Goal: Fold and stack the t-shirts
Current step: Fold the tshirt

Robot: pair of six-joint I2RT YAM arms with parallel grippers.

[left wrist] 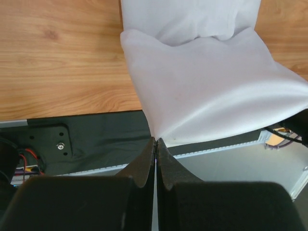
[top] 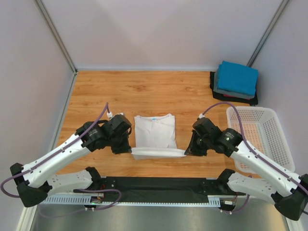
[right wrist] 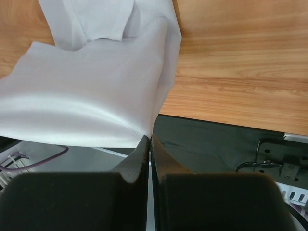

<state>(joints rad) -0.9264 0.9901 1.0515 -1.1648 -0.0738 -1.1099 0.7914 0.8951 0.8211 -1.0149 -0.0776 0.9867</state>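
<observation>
The white t-shirt [top: 155, 132] lies partly folded in the middle of the wooden table, collar towards the back. Its near hem is lifted off the table between both grippers. My left gripper [top: 131, 150] is shut on the hem's left corner; in the left wrist view the white cloth [left wrist: 216, 91] fans out from my closed jaws [left wrist: 156, 140]. My right gripper [top: 185, 153] is shut on the hem's right corner; in the right wrist view the cloth [right wrist: 91, 96] spreads from my jaws [right wrist: 150, 138]. A stack of folded blue [top: 237, 77], grey and black tees sits at the back right.
A white perforated plastic basket [top: 262, 139] stands at the right edge of the table, beside my right arm. A black mat [top: 159, 185] runs along the near edge between the arm bases. Grey walls close in the table at the back and sides.
</observation>
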